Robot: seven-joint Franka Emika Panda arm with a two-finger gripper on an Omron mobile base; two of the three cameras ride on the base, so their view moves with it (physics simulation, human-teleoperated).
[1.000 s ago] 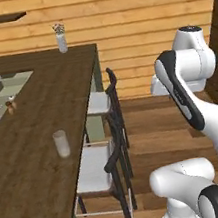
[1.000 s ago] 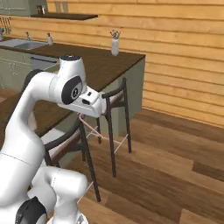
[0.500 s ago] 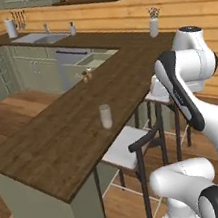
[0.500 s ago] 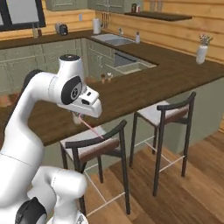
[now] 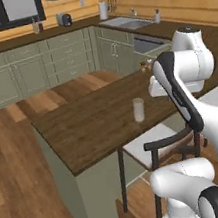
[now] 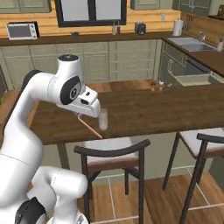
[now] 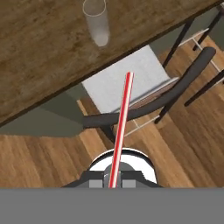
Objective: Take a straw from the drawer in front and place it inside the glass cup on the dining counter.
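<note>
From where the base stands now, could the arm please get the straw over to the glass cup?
Probably yes. The glass cup stands alone near the dining counter's edge, nothing beside it. The claw holds the straw over a stool, short of the counter.

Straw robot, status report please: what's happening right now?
Gripper shut on straw. Glass cup upright on dining counter, ahead. Stool below straw, not blocking.

Matt plank dining counter (image 5: pixel 88 122), clear glass cup (image 5: pixel 139 109)
</note>
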